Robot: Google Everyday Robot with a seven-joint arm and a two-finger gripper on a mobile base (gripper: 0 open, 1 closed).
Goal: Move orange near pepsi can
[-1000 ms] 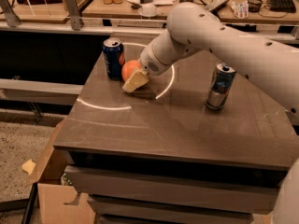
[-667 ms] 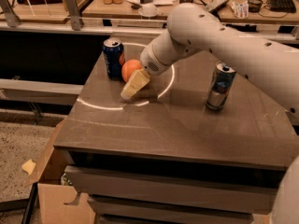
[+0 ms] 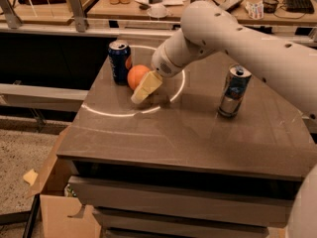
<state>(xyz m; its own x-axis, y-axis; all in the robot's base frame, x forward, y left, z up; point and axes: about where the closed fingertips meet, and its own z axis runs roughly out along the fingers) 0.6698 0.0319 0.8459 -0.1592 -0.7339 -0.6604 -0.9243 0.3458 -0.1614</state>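
The orange point(image 3: 137, 76) sits on the surface point(image 3: 188, 133), toward its far left part, and right at its 10 o'clock stands the pepsi can point(image 3: 119, 61), upright. The two are just beside each other, perhaps touching; I can't make out a gap. By the look of it, the job is as good as done.

Now the gripper point(image 3: 142, 92): it's low over the surface at the orange's 6 o'clock, its pale yellow tip slanting down toward 7 o'clock and lying across the front of the fruit. So from the gripper the orange is at 12 o'clock, right up against it, with the pepsi can just past that at 11. The gripper is spread, not pinching the fruit.

The orange is round, so there's no long axis to line up. The white arm point(image 3: 223, 29) comes in from 2 o'clock. Well away at 3 o'clock, a taller silver can point(image 3: 234, 90) stands clear of the action.
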